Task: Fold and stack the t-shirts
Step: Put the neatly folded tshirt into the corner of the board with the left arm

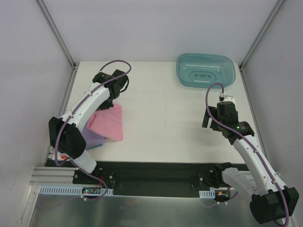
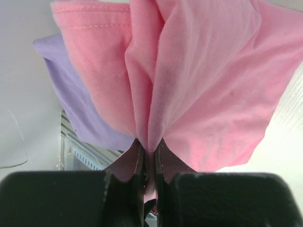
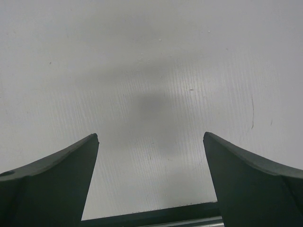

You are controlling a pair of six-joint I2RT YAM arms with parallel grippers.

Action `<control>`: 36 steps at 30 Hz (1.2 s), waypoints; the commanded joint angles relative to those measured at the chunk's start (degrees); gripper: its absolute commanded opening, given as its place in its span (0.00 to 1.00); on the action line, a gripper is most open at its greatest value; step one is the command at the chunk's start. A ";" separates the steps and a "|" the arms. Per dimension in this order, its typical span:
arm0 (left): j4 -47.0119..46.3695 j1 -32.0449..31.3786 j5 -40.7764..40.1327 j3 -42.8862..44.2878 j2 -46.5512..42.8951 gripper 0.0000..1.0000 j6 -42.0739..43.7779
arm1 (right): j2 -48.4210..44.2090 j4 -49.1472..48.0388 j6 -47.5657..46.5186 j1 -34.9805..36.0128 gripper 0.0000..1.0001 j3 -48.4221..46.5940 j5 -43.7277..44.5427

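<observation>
The pink t-shirt (image 1: 110, 123) lies folded at the left of the table, on top of the lavender t-shirt (image 1: 91, 138), whose edge shows below it. My left gripper (image 1: 110, 101) is at the pink shirt's far edge. In the left wrist view my left gripper (image 2: 149, 150) is shut on a bunched fold of the pink t-shirt (image 2: 208, 90), with the lavender t-shirt (image 2: 71, 99) behind it. My right gripper (image 1: 208, 120) is open and empty above bare table at the right; its fingers (image 3: 57, 165) stand wide apart.
A translucent teal tub (image 1: 206, 70) stands upright at the back right. White walls enclose the table on three sides. A black strip (image 1: 156, 170) and rail run along the near edge.
</observation>
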State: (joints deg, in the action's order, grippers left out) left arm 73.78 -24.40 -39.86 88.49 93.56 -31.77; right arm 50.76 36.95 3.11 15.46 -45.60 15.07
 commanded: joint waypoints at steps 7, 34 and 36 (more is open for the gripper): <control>10.16 -0.21 -2.25 2.39 -10.58 0.00 1.62 | 0.83 0.32 1.19 0.00 0.97 -0.10 1.63; 9.03 10.24 -4.43 -10.78 -23.33 0.00 -2.15 | -0.75 1.81 2.60 0.01 0.97 -0.10 7.08; 6.57 12.18 -5.40 -13.32 -22.90 0.00 -1.90 | -0.75 1.55 2.42 0.00 0.97 -0.01 6.29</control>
State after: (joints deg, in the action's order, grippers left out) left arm 76.23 -15.22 -39.57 79.81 69.89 -30.85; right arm 50.26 38.39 4.93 15.46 -45.60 21.23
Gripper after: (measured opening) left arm 0.044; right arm 0.966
